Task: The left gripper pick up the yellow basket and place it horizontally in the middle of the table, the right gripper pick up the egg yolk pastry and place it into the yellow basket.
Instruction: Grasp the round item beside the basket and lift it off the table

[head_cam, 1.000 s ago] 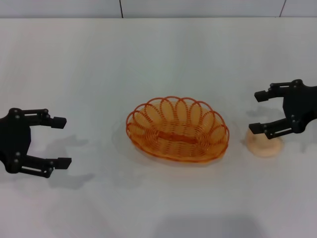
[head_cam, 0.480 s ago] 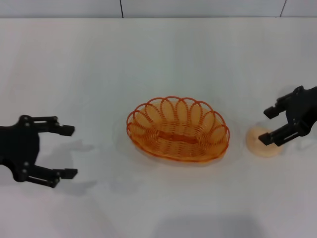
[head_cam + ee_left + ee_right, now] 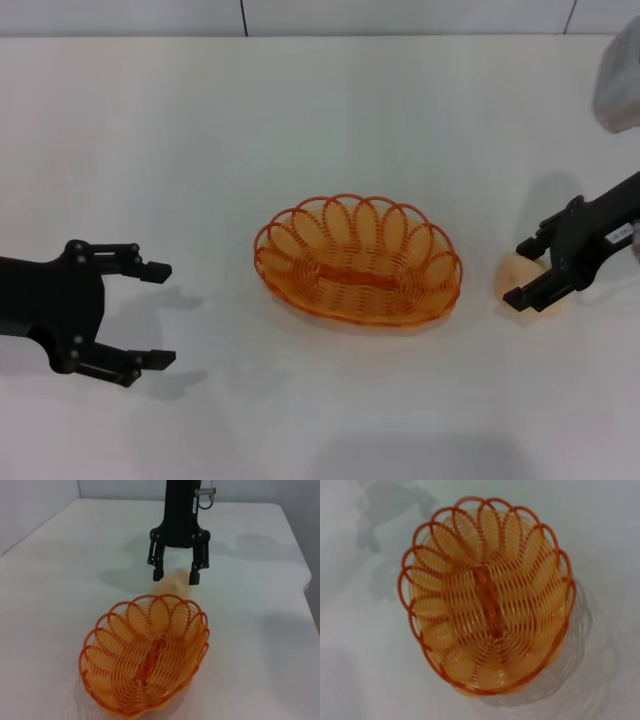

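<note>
The yellow basket (image 3: pixel 358 260) lies lengthwise across the middle of the white table (image 3: pixel 350 120), empty. It also shows in the left wrist view (image 3: pixel 145 660) and the right wrist view (image 3: pixel 487 597). My left gripper (image 3: pixel 158 313) is open and empty, well to the left of the basket. My right gripper (image 3: pixel 518 272) is open, low at the table just right of the basket, with its fingers on either side of the egg yolk pastry (image 3: pixel 530 285). The left wrist view shows this right gripper (image 3: pixel 175 576) straddling the pastry (image 3: pixel 170 586) beyond the basket.
The table's back edge meets a wall (image 3: pixel 300 36). A pale grey part of my right arm (image 3: pixel 620 75) hangs at the top right. In the left wrist view the table's edge (image 3: pixel 306 587) runs down one side.
My left gripper has moved right, closer to the basket. My right gripper has come down around the pastry, which now sits between its fingers. The basket has not moved.
</note>
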You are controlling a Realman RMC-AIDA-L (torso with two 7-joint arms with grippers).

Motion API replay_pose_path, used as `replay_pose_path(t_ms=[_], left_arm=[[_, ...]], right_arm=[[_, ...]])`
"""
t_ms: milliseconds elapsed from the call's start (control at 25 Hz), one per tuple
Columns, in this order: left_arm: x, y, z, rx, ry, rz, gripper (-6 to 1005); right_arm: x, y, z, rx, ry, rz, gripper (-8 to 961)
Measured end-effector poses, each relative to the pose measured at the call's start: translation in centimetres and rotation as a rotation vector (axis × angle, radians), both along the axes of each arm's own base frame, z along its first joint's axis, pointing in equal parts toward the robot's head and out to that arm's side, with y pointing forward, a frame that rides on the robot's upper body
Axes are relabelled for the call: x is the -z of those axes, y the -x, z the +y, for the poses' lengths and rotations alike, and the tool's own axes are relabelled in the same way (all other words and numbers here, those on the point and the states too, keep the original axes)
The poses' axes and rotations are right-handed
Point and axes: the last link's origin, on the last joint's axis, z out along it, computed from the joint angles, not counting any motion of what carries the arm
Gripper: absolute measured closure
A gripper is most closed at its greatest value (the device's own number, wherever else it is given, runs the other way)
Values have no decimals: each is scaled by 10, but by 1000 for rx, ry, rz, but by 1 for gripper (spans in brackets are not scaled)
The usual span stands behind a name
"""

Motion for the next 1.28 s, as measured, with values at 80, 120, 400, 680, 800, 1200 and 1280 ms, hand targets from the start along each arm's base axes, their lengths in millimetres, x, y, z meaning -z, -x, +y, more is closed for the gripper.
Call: replay_pose_path(t_ms=[80, 120, 400, 680, 800, 1200, 1280], left_arm=[[1, 0, 0, 1, 0, 1, 109], [1, 0, 0, 1, 0, 1, 109], [3, -2, 2, 6, -3, -1, 110], [6, -3, 4, 10, -5, 7, 111], [7, -4, 4, 16, 2, 11, 111], [7, -4, 4, 18, 3, 14, 111], [7, -4, 4, 18, 3, 14, 111]], right_arm=[[2, -1, 1, 3, -4, -6, 217], [2, -2, 1, 4, -6, -10, 221], [0, -6, 2, 11, -12, -42, 288], [-1, -6, 2, 2, -7, -49, 414], [-1, -6, 1, -3, -4, -45, 490], [-7, 1, 3, -29, -10, -42, 712], [-14, 6, 5, -45, -18, -44, 731]])
